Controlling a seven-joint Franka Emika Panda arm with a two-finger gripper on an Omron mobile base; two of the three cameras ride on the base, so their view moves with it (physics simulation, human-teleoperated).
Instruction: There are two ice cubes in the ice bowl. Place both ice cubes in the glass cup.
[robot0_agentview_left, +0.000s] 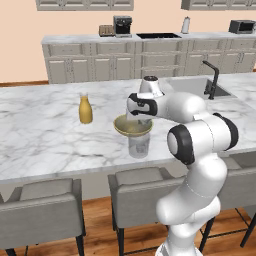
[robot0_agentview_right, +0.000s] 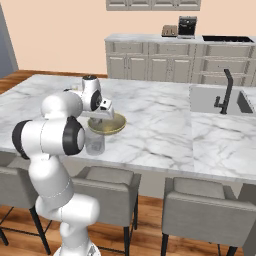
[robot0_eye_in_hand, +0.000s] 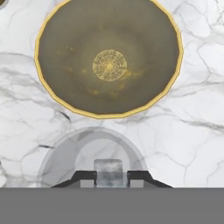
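Observation:
My gripper (robot0_eye_in_hand: 108, 176) is shut on one small pale ice cube (robot0_eye_in_hand: 108, 169), which sits squarely between the two dark tips. It hangs right above the mouth of the clear glass cup (robot0_eye_in_hand: 57, 154) (robot0_agentview_left: 139, 147) (robot0_agentview_right: 95, 145). Just beyond the cup stands the olive-yellow ice bowl (robot0_eye_in_hand: 65, 48) (robot0_agentview_left: 125, 131) (robot0_agentview_right: 112, 126); its inside shows a bare ringed bottom. In the base views the hand points down over the cup's near side, gripper (robot0_agentview_left: 136, 119) (robot0_agentview_right: 96, 122) partly hidden by the wrist. Whether anything lies inside the cup I cannot tell.
An orange bottle (robot0_agentview_left: 85, 110) stands on the marble counter left of the bowl. The sink with a black faucet (robot0_agentview_left: 212, 80) (robot0_agentview_right: 226, 92) lies to the right. Grey stools (robot0_agentview_left: 42, 205) line the counter's near edge.

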